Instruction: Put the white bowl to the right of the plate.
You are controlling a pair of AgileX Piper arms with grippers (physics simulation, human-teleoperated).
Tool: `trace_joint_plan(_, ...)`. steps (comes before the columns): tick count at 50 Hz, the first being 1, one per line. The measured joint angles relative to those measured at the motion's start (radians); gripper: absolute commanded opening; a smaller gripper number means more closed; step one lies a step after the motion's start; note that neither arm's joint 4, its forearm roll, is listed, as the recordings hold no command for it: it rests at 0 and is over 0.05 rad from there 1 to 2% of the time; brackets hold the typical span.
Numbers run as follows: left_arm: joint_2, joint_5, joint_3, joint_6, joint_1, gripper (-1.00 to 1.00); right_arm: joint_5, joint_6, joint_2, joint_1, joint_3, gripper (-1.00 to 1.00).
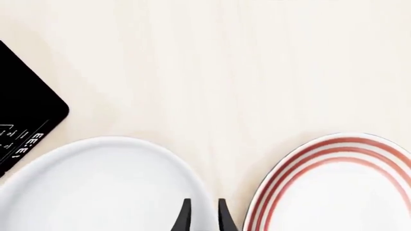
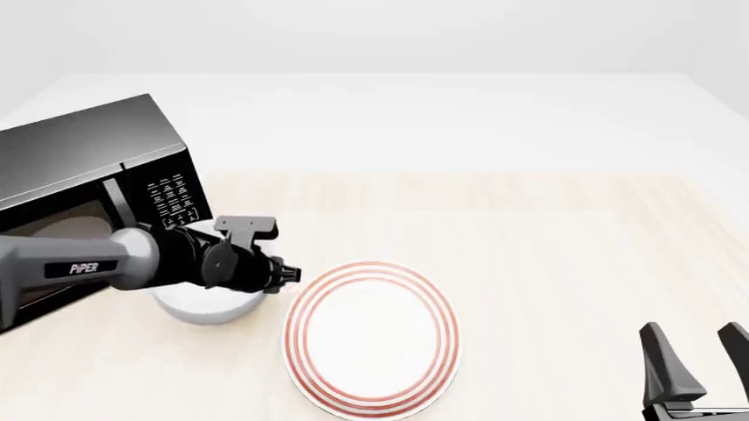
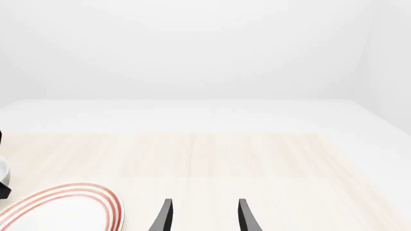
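Observation:
The plain white bowl point(image 2: 209, 307) point(image 1: 96, 187) rests on the wooden table, left of the red-ringed plate point(image 2: 371, 338) point(image 1: 340, 192) and just in front of the microwave. My left gripper point(image 2: 284, 274) point(image 1: 205, 215) reaches over the bowl to the side nearest the plate. Its fingers stand narrowly apart and straddle the rim, one inside and one outside, not yet closed on it. At the near right corner, my right gripper point(image 2: 693, 364) point(image 3: 202, 216) hangs open and empty, well right of the plate point(image 3: 61, 207).
A black microwave point(image 2: 88, 189) point(image 1: 26, 127) stands at the left, close behind the bowl. To the right of the plate there is bare wood tabletop point(image 2: 562, 289).

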Motion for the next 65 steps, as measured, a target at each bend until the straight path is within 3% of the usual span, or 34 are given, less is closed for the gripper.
trace_joint_plan(9,-0.017,0.040,-0.031,0.015,-0.005,-1.00,0.000,0.000,0.000,0.000,0.000,1.00)
trace_joint_plan(40,-0.091,0.265,-0.229,0.223,-0.013,-1.00,0.000,0.000,0.000,0.000,0.000,1.00)
trace_joint_plan(52,-0.094,0.371,-0.373,0.315,-0.025,-1.00,0.000,0.000,0.000,0.000,0.000,1.00)
trace_joint_plan(65,-0.036,0.457,-0.548,0.374,-0.096,-1.00,0.000,0.000,0.000,0.000,0.000,1.00)
